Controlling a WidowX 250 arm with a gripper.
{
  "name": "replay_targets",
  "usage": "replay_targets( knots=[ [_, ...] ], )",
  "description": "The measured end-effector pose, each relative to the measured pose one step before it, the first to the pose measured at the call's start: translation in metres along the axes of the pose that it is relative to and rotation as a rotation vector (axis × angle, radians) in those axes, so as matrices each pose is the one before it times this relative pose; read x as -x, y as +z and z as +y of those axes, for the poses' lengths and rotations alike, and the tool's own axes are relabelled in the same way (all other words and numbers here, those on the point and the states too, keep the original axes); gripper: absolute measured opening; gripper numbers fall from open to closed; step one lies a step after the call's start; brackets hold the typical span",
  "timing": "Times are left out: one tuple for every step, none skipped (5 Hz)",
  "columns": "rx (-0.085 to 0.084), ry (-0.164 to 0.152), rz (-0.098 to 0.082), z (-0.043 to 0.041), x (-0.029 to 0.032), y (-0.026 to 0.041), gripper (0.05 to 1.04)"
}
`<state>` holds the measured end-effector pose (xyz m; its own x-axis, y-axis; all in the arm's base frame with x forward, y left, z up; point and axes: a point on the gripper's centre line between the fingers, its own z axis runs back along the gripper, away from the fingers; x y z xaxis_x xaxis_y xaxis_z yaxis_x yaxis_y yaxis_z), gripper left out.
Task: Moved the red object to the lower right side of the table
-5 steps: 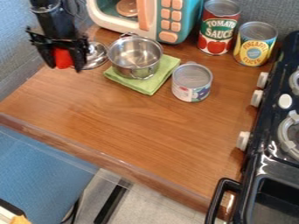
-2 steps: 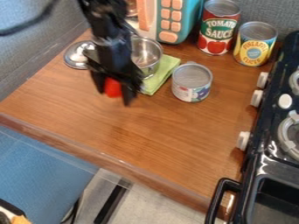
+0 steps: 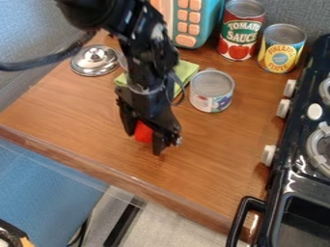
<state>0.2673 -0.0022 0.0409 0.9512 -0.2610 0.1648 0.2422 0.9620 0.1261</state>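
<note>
Gripper (image 3: 145, 141) and red object (image 3: 143, 132) have both come down and to the right in the view since the earlier frames, from up by the shiny lid (image 3: 95, 60) to over the front-middle stretch of the wooden table (image 3: 213, 169). Fingers have the red thing pinched between them, with some of it peeking out. Can't tell if it's touching the wood, tbh

As for edges, the table's front edge (image 3: 97, 167) runs at a slant below the fingertips, near but with a strip of wood between. Biggest stretch of bare wood is off to the right of the fingers, going as far as the black stove (image 3: 293, 178) with its white knobs. Short can (image 3: 211, 90) sits above and right of the fingers, apart from them, so that's the nearest thing on that side. Green cloth (image 3: 185, 72) is further back above them, partly behind the arm, and the lid is up and to the left
</note>
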Motion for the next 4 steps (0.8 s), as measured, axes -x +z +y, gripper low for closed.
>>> replay_targets(
  knots=[
    [0.0096, -0.0332, 0.0026, -0.0144, 0.00463, -0.00373, 0.788],
    [0.0266, -0.0379, 0.0139, -0.01759, 0.0042, -0.00163, 0.788],
    [0.0267, -0.0297, -0.0129, -0.01361, 0.00068, 0.01096, 0.788],
    [0.0191, 0.0191, 0.0338, -0.00284, 0.005, 0.00336, 0.837]
  ],
)
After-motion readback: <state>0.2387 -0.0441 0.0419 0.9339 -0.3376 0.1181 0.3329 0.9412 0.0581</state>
